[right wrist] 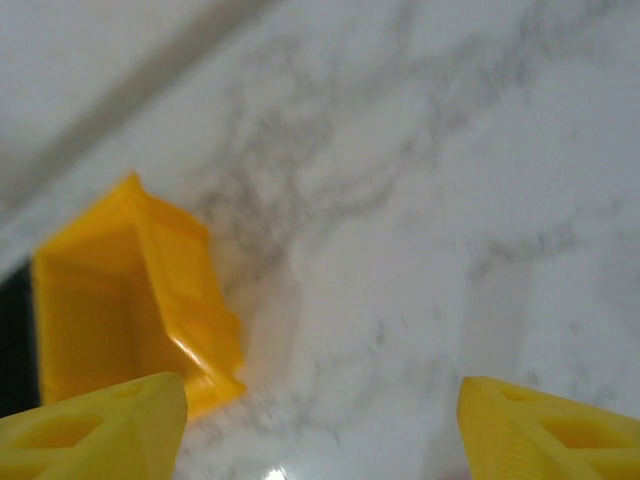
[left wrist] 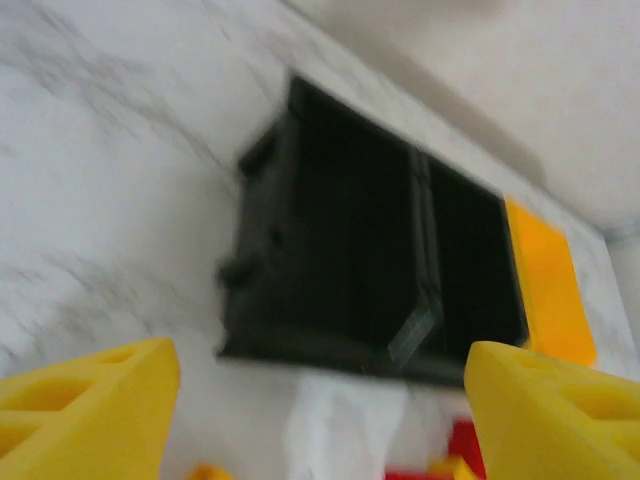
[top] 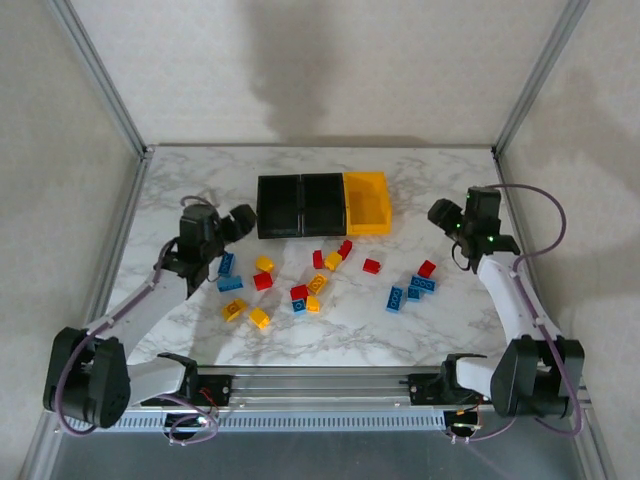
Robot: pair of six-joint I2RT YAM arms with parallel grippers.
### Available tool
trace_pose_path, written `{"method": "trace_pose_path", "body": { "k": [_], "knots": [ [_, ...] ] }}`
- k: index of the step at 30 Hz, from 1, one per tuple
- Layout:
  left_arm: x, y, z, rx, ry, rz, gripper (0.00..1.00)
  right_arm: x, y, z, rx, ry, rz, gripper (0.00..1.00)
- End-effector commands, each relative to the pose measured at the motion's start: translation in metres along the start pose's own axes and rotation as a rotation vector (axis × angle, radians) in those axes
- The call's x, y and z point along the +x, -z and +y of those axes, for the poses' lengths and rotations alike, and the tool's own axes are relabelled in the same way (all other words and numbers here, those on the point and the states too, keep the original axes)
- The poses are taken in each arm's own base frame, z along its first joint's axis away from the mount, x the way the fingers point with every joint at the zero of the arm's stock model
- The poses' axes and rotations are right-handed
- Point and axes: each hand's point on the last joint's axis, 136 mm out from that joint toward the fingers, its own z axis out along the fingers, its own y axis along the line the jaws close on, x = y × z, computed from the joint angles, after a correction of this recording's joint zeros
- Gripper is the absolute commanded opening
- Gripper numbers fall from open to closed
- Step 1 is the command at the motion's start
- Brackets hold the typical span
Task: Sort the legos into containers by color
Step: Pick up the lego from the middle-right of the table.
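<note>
Marble-patterned tabletop [top: 450,335] is strewn mid-way with small studded plastic legos [top: 299,298]; none looks binned yet. Spread wide with nothing held are the left gripper [top: 238,222] and right gripper [top: 443,213], poised either side of the bin row.

Step judged: first pick. A lone piece such as the red brick [top: 372,265] is best taken first, with the jaws squared to its flat sides and touching pairs left for later.

Counted: roughly six red, six yellow, five or six blue.

Farthest back, three joined open plastic containers are set: two black bins [top: 300,205] and one yellow-orange bin [top: 367,203].
</note>
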Motion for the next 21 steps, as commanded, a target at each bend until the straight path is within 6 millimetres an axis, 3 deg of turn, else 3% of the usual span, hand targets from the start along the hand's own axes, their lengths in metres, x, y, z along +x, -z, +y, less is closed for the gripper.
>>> {"method": "trace_pose_path", "body": {
  "k": [1, 5, 11, 17, 21],
  "knots": [
    [0.041, 0.018, -0.011, 0.03, -0.01, 0.125, 0.73, 0.052, 0.003, -0.032, 0.175, 0.0, 0.219, 0.77],
    [0.059, 0.037, -0.032, 0.088, -0.015, 0.126, 0.74, 0.081, -0.004, -0.044, 0.243, 0.013, 0.274, 0.81],
    [0.08, 0.048, -0.044, 0.115, -0.011, 0.147, 0.74, 0.112, -0.023, -0.061, 0.302, -0.002, 0.333, 0.76],
    [0.1, 0.044, -0.042, 0.077, -0.046, 0.18, 0.74, 0.122, -0.041, -0.059, 0.299, 0.004, 0.369, 0.69],
    [0.107, 0.043, -0.046, 0.079, -0.052, 0.187, 0.74, 0.122, -0.047, -0.058, 0.306, 0.013, 0.369, 0.57]
  ]
}}
